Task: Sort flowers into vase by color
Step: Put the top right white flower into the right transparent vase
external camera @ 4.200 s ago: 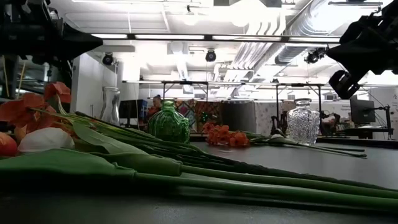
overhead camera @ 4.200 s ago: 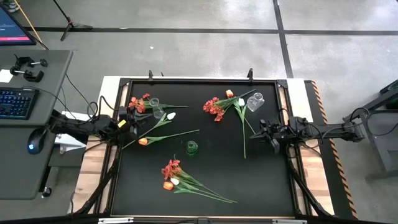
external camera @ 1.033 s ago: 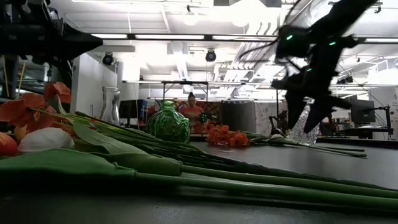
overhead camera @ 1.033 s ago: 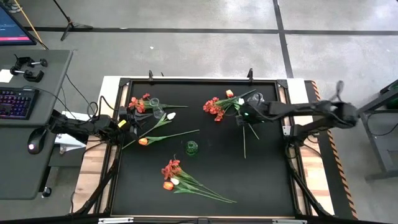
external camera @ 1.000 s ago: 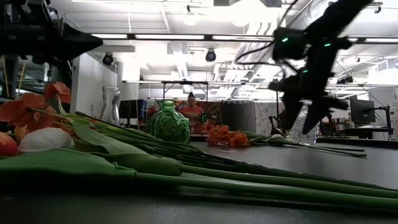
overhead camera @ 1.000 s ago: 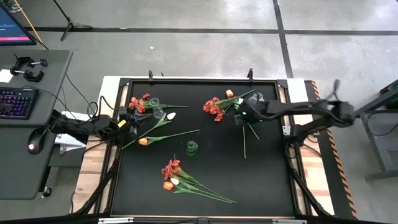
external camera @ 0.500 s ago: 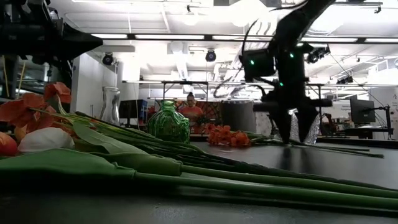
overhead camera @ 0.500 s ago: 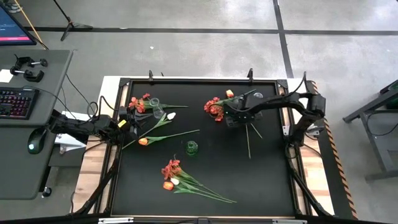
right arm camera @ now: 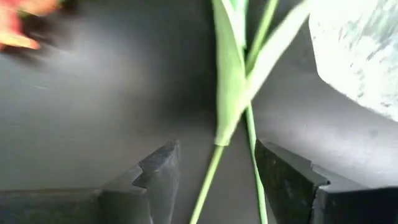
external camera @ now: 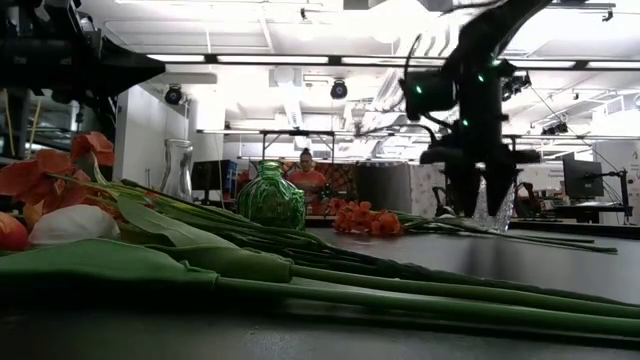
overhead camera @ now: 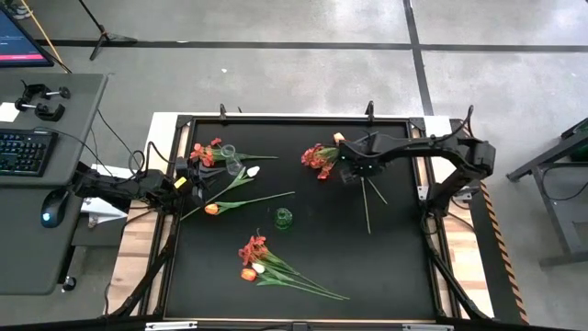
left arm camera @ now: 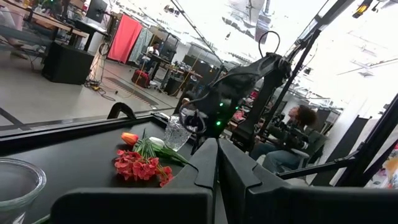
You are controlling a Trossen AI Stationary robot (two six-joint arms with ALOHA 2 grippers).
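right gripper (right arm camera: pixel 214 171) hangs spread open over green stems (right arm camera: pixel 231 118), clear glass vase (right arm camera: pixel 360 56) close beside; red blossoms (overhead camera: pixel 319 158) near; left gripper (left arm camera: pixel 216 186) closed at table edge.

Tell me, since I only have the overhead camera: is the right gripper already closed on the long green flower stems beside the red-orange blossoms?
Observer: No. Its wrist view shows the right gripper open, with two long green flower stems running between its dark fingers, untouched.
Operator: Is it down at table height?
Observer: In the low view its tips appear to hang just above the black tabletop, in front of the clear cut-glass vase.
Operator: And the left gripper?
Observer: Its wrist view shows the fingers shut together with nothing between them.
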